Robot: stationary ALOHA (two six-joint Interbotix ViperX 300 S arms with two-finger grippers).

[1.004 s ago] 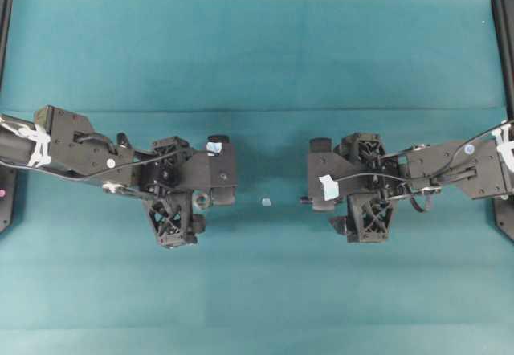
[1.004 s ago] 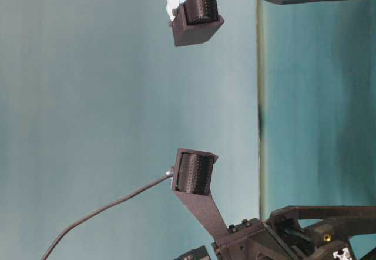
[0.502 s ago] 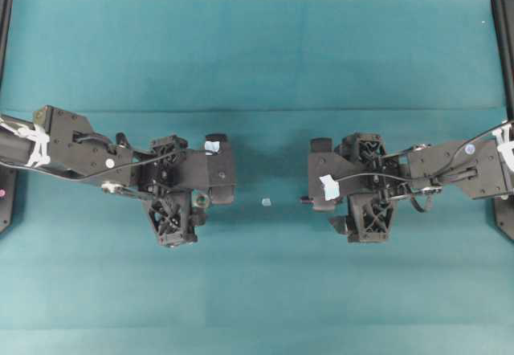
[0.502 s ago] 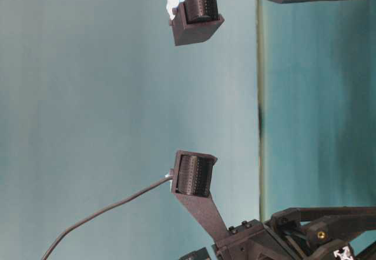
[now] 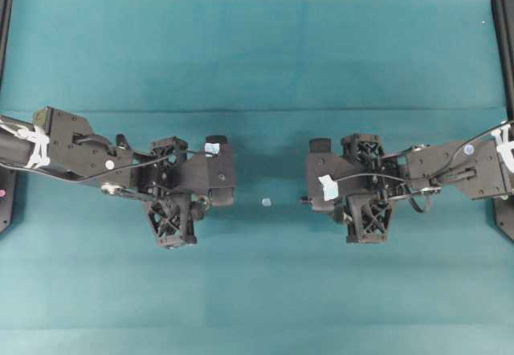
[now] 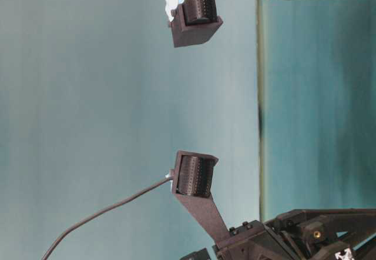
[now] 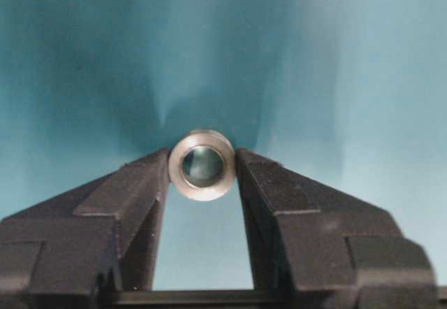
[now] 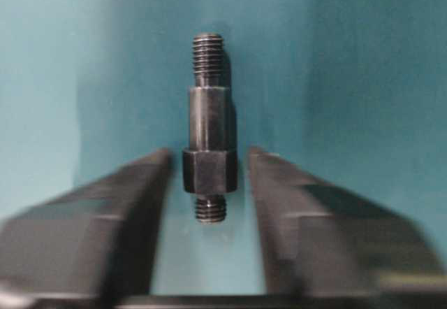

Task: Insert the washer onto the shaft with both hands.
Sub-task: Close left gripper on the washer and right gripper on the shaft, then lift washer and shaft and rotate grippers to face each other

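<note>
**Washer and shaft, one between each pair of jaws**

Washer (image 7: 202, 164): silver ring, hole facing the camera, touched on both sides by the tips of the left gripper (image 7: 202, 173), jaws partly closed. Shaft (image 8: 208, 127): dark stepped rod with threaded ends, lying between the jaws of the right gripper (image 8: 208, 176); narrow gaps are seen on both sides, blurred, so a grip cannot be told. Pale chip (image 5: 266, 201): lying on the teal table (image 5: 257, 50) between both grippers.

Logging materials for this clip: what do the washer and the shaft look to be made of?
Washer: likely metal, silver-grey with a brushed sheen; light glints off its rim and bore. Shaft: probably steel with a dark, near-black matte finish; threaded ends and a hex-faced step point to machined metal.
</note>
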